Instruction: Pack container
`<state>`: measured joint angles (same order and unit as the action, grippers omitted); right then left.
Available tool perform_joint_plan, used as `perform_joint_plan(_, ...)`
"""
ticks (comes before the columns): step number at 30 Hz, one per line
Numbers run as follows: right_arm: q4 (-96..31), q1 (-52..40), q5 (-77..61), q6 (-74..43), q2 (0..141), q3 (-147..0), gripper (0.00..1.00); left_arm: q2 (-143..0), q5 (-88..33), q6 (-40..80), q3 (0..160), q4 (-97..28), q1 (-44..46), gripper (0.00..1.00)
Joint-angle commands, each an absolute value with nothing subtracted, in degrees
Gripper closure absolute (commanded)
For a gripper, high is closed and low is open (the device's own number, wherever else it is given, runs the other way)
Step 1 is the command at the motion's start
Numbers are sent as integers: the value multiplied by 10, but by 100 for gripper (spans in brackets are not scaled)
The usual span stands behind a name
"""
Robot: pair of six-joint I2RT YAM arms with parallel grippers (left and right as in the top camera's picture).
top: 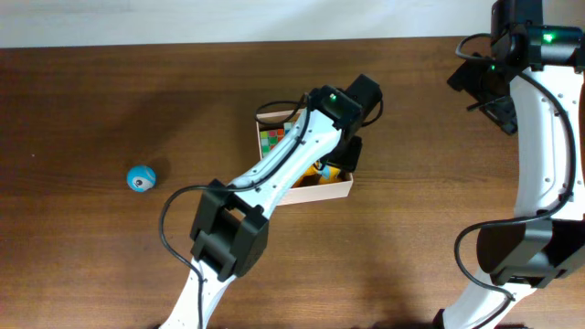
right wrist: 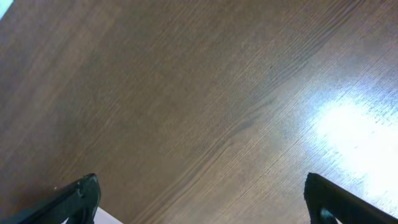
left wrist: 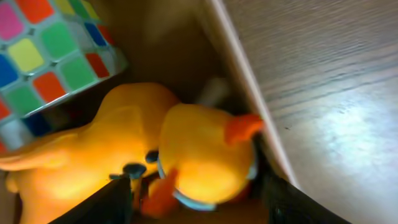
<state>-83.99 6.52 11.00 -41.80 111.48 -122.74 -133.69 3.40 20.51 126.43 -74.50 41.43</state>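
Dark brown wood-grain surface (top: 91, 91), glare patch in both wrist views.

Container (top: 322, 193): square open box, cream-white walls and tan inside, around the middle of the surface. It sits directly under the left gripper (left wrist: 196, 193), whose arm reaches over it and hides most of it from overhead. From the right gripper (right wrist: 199, 199) it is well apart, off to that gripper's left.

Left gripper: just above the container, jaws part-way apart. A yellow rubber duck (left wrist: 205, 155) with an orange beak sits between the two dark fingers (left wrist: 112, 202). Its head fills most of the gap, close to each finger. Can't tell whether the pads actually press on it or just flank it. The view is blurred at that range.

Relative to the left gripper:
- Rubik's cube (left wrist: 43, 56) lies ahead and to the left, inside the container. It is tilted, with its lower edge over the duck's back. Touching or just beside, can't tell.
- A container wall runs just outside the right finger, with bare surface beyond it.
- A small blue ball (top: 140, 177) with a pale spot lies well off to the left on the bare surface, outside the container.

Right gripper: jaws wide apart with nothing between them. It hangs over bare wood at the far right of the surface. A white sliver shows at the bottom edge of its wrist view, near the left finger. Can't tell what it is.
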Motion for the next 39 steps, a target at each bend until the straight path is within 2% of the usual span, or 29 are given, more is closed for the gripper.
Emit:
perform_joint_plan(1, -840, 68, 111, -420, 1110, -1233, 1, -1357, 34, 196, 1262, -744, 413, 32)
perform_joint_plan(15, -840, 68, 111, -420, 1110, -1233, 1, -1358, 59, 196, 1263, -757, 411, 32)
perform_joint_plan(39, -840, 68, 111, -420, 1110, -1233, 1, -1357, 58, 196, 1269, -738, 357, 34)
